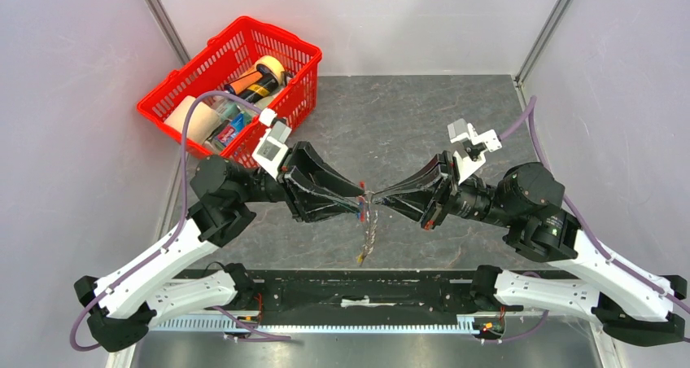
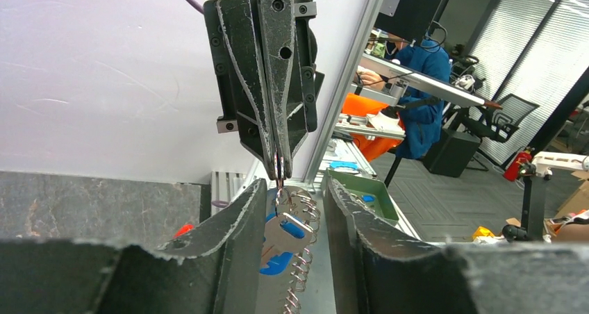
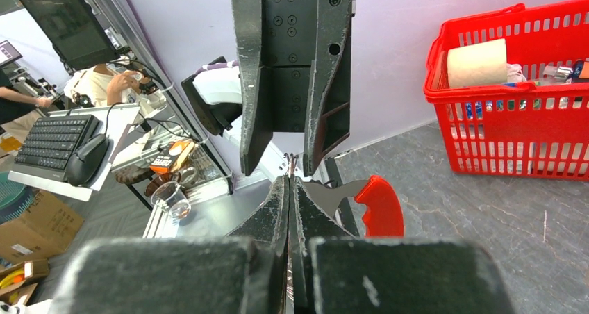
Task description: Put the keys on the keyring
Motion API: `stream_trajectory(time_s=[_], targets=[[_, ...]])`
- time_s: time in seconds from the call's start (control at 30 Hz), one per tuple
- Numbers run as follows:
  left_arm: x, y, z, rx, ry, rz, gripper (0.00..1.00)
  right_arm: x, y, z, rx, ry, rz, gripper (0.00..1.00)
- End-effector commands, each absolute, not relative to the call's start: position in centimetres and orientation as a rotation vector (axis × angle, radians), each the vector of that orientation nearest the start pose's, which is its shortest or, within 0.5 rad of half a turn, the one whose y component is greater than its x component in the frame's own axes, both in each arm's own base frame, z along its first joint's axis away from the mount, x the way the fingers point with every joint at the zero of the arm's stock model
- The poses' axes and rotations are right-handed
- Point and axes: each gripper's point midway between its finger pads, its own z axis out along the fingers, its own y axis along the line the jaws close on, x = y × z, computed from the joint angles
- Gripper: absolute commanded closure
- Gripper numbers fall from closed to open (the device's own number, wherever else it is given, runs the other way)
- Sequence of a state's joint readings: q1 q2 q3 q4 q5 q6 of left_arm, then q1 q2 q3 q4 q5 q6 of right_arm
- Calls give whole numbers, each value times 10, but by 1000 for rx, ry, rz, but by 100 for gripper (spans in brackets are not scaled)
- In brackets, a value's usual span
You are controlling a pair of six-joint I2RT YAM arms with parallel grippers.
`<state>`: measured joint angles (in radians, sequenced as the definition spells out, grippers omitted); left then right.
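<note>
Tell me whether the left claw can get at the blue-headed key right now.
Probably yes. The key hangs between the left claw's open fingers, with nothing in between. The right claw, shut on the keyring just above, crowds it.

Robotics lab, white-walled test cell on a grey stone-look table (image 1: 423, 124), desks, keyboard (image 3: 52, 140) at 9 o'clock, office chair (image 2: 503, 116) at 3 o'clock

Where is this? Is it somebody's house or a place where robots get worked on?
Probably a robot lab or workshop, not a house. Two robot arms are bolted to a grey table inside plain walls. Beyond it the wrist cameras show a keyboard, an office chair and a person in blue at a workbench.
</note>
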<state>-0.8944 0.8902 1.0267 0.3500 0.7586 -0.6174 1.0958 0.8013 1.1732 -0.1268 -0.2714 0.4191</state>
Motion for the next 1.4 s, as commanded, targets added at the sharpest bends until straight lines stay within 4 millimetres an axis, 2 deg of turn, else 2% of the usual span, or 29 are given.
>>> stream_trajectory(time_s=[0.0,0.17,0.73,0.83,0.97,1.2,1.37], targets=[[60,-294,474,922,1049,-1702,59,71,273,498,-682,1186,1456,100],[62,-296,470,923,1064,-1698,64,72,274,496,-686,1192,1452,100],[67,-300,471,904,1081,-1698,71,70,276,494,-711,1187,1453,100],[68,-301,470,902,1086,-1699,78,69,276,493,-715,1186,1452,100],[69,-301,471,897,1091,-1699,98,69,277,491,-724,1191,1450,100],[68,-303,471,901,1106,-1713,98,69,279,479,-761,1234,1426,100],[66,-303,467,922,1143,-1716,98,64,269,474,-810,1277,1385,70]])
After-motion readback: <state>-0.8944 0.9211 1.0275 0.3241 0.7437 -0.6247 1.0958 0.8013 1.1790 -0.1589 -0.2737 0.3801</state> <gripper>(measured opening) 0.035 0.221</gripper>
